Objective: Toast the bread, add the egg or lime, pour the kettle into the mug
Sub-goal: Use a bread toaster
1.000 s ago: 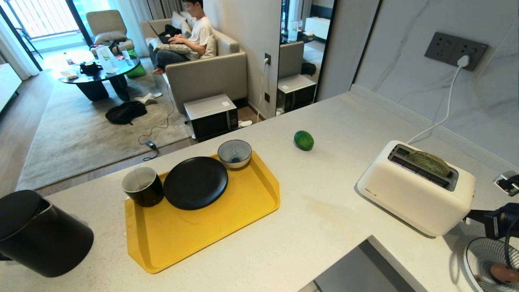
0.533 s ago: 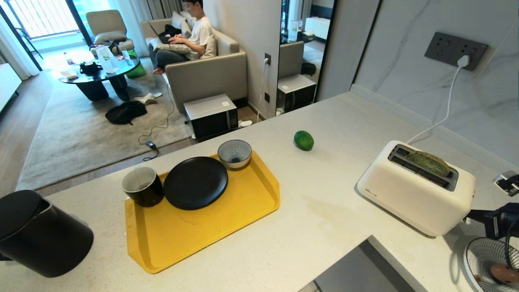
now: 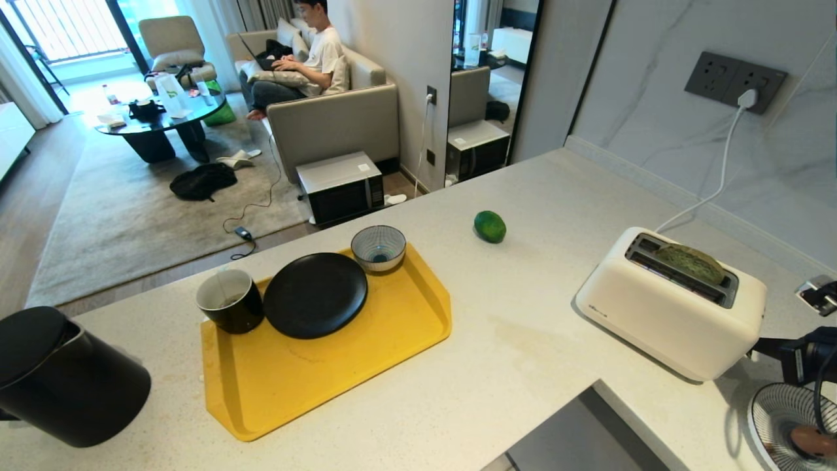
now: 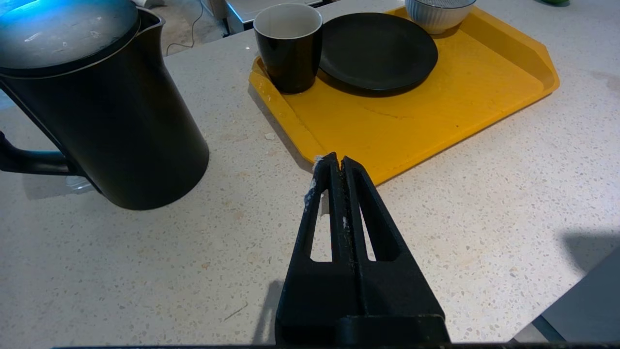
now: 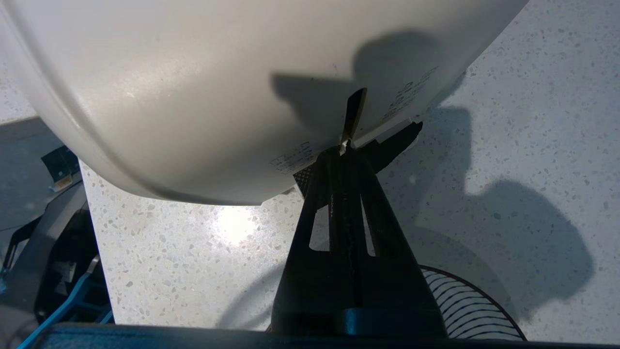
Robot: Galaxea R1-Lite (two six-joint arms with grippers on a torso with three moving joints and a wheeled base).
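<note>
Cream-white plastic toaster (image 3: 660,314) on the right of the table (image 3: 536,366), corded to the wall socket (image 3: 735,82). Green bread (image 3: 690,263) seated in the rear slot, crust standing proud of the top, so judged not yet pushed down. Right gripper (image 5: 345,148) at the toaster's near end face, fingers clenched together on nothing, tips right up against a thin dark lever (image 5: 353,111); actual contact hard to tell.

Likely step: pressing that lever to start toasting. Best done with the clenched tips set squarely on top of the lever, then driven straight down along its slot until it latches. Worth avoiding any sideways push, since a light toaster could slide or tip on the smooth stone. Worth checking afterwards for the bread sunk fully into the slot.

Left gripper (image 4: 339,162) parked low over the table near the yellow tray's (image 3: 392,327) edge, fingers likewise pressed shut and empty. Black kettle (image 3: 65,379) at far left, mug (image 3: 229,301) on the tray, lime (image 3: 490,226) alone further back.
</note>
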